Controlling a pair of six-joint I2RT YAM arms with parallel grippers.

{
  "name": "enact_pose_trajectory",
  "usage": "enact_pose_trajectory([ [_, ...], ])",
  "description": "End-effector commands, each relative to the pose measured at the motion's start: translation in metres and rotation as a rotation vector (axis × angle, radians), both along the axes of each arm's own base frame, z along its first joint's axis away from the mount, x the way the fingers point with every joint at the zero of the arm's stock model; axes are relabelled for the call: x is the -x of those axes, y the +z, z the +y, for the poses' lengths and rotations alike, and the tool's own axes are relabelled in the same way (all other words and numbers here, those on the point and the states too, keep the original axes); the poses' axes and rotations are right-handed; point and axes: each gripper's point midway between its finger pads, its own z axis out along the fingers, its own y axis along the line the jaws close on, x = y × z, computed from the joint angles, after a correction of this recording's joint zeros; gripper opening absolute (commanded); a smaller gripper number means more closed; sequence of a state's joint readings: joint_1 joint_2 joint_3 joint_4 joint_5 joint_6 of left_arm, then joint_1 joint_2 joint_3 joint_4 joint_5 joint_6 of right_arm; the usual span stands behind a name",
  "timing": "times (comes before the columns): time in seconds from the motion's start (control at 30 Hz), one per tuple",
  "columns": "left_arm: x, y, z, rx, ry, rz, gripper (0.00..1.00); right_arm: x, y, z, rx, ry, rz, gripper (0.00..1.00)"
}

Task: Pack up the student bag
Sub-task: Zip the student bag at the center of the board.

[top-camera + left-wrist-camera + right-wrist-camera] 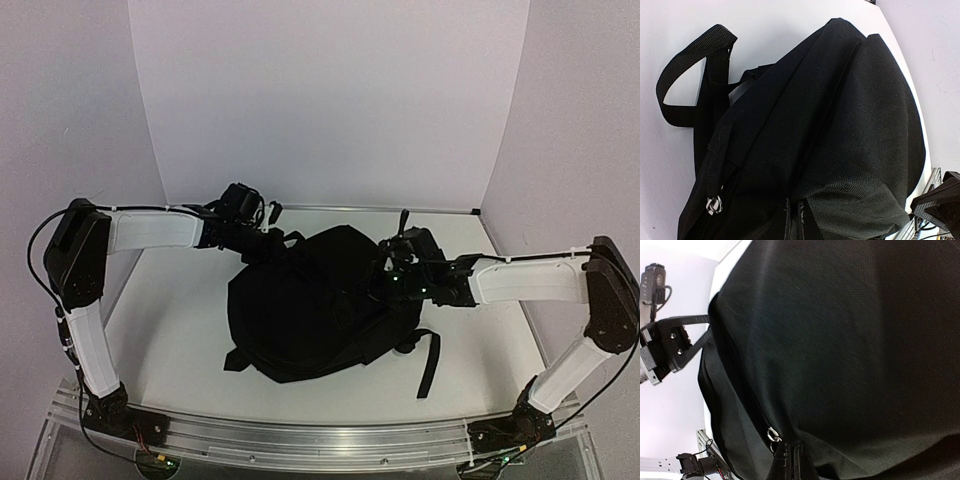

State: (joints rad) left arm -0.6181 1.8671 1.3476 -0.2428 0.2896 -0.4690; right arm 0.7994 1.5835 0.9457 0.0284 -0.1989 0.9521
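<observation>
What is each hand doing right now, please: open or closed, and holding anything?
Left hand: closed, pinching the student bag fabric.
Right hand: closed, pinching the student bag beside its zipper pull.

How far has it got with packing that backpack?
It looks mostly done: the bag sits bulging on the table, with nothing else lying beside it. In hand: the left fingers and right fingers are both shut on its fabric, the right ones close to a zip pull. Left: probably finishing the zip, though I cannot tell whether it is fully closed.
</observation>
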Motion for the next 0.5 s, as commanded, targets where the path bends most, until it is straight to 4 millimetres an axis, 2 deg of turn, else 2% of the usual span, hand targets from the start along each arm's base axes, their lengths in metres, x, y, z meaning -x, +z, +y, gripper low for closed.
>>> enact_pose_trajectory([
  [0.0, -0.050, 0.022, 0.044, -0.036, 0.172, -0.120, 0.00, 0.017, -0.016, -0.022, 0.082, -0.012, 0.052, 0.00],
  [0.13, -0.055, 0.027, 0.051, -0.031, 0.188, -0.126, 0.00, 0.025, -0.027, -0.027, 0.097, -0.006, 0.080, 0.00],
  [0.47, -0.074, 0.040, 0.058, 0.020, 0.203, -0.130, 0.00, 0.039, -0.036, -0.031, 0.120, 0.022, 0.111, 0.00],
])
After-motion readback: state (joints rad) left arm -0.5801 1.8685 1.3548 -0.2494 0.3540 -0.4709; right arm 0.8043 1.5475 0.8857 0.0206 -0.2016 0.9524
